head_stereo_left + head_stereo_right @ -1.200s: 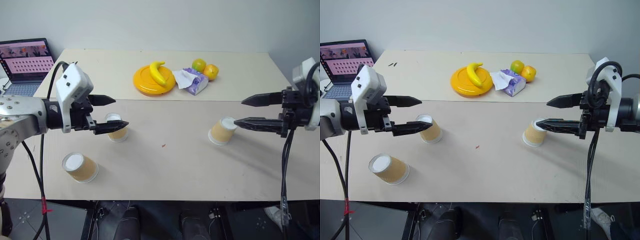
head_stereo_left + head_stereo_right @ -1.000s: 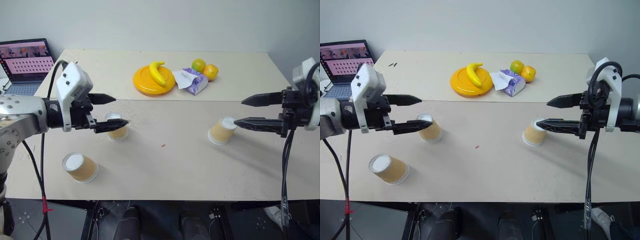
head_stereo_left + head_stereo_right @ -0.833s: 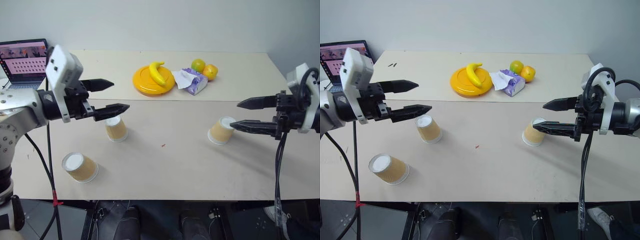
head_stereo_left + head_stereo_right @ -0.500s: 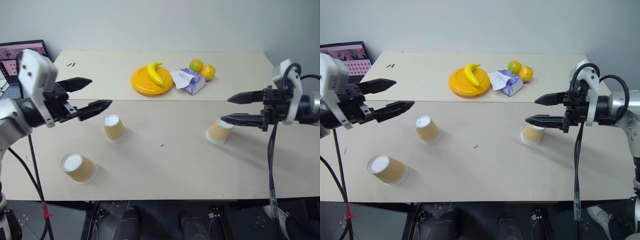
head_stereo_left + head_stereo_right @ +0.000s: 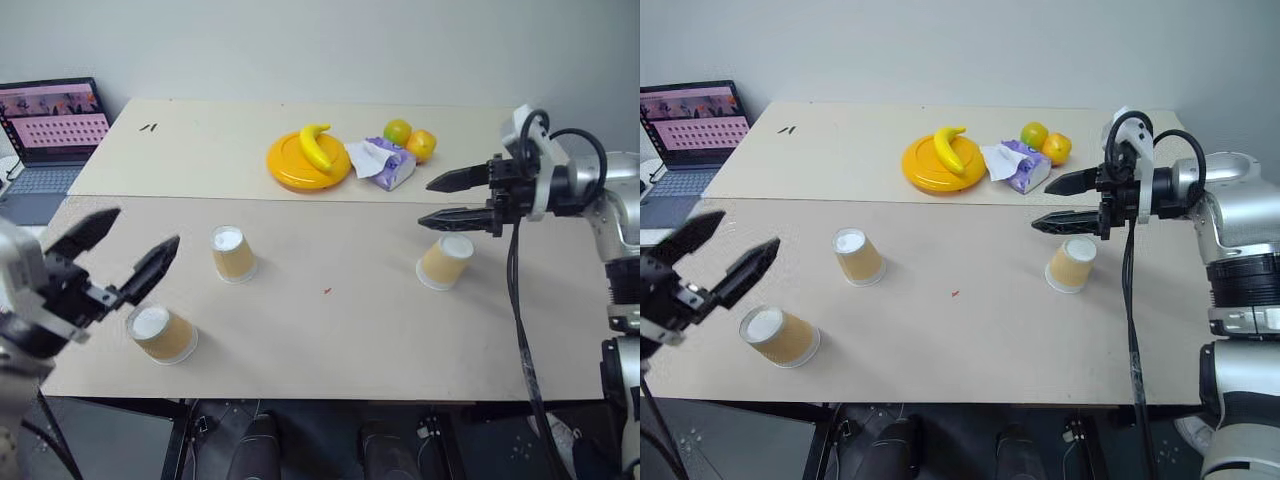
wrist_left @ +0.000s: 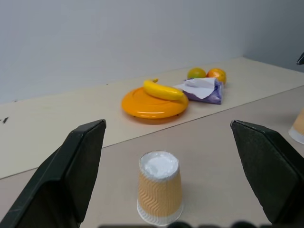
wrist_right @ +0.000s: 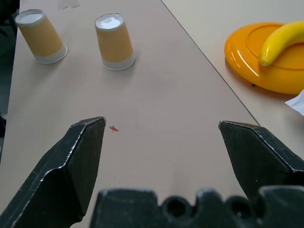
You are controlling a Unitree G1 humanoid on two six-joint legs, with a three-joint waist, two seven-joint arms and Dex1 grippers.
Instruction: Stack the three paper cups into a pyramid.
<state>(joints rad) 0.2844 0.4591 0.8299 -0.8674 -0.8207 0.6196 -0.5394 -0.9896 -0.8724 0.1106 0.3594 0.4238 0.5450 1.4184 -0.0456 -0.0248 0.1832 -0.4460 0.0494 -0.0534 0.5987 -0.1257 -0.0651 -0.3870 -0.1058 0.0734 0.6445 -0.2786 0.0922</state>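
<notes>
My open, empty right gripper point(image 5: 431, 200) hovers just above and behind the right upside-down tan ribbed paper cup point(image 5: 445, 261), while my left gripper point(image 5: 122, 252), also open, is beside the near-left cup point(image 5: 161, 332), the middle cup point(image 5: 233, 253) standing further in.

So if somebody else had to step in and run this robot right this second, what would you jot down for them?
Left gripper: open, holding nothing, near the table's left front edge by the nearest cup.
Right gripper: open, holding nothing, above the right cup.
Middle cup stands left of centre. All three cups are upside down, well apart on the table.
Done: nothing stacked.
Left: bring two cups side by side, set the third on top.
</notes>
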